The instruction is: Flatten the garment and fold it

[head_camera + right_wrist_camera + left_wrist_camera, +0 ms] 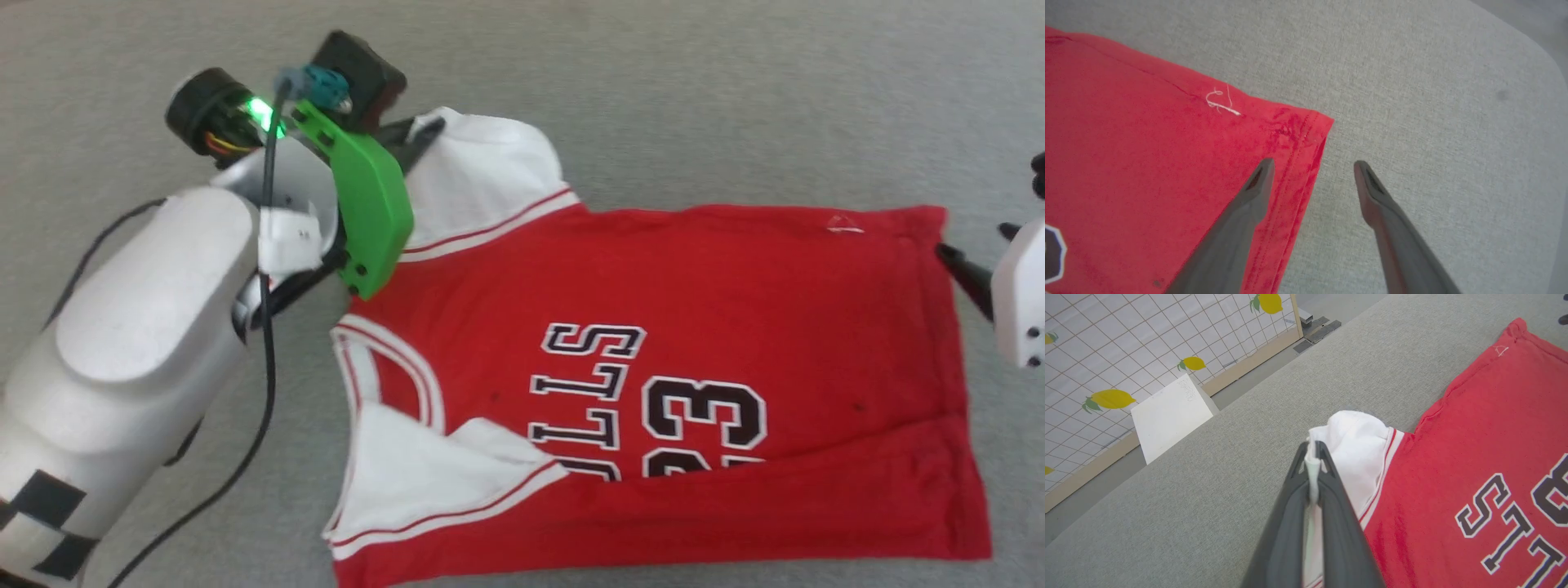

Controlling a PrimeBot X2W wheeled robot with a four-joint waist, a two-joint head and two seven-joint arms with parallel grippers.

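I see garment (pixel 694 327) lying on grey surface (pixel 735 98), collar to 9 o'clock, hem to 3, 6 o'clock edge folded over | left gripper (pixel 1314 457) at 10 o'clock, clamped tight on white sleeve (pixel 1359 449) | right gripper (pixel 1312 171) at 3 o'clock, fingers spread wide, straddling hem corner, holding nothing

One garment (pixel 694 278), one left gripper (pixel 1314 448), one right gripper (pixel 1313 164) (two altogether).
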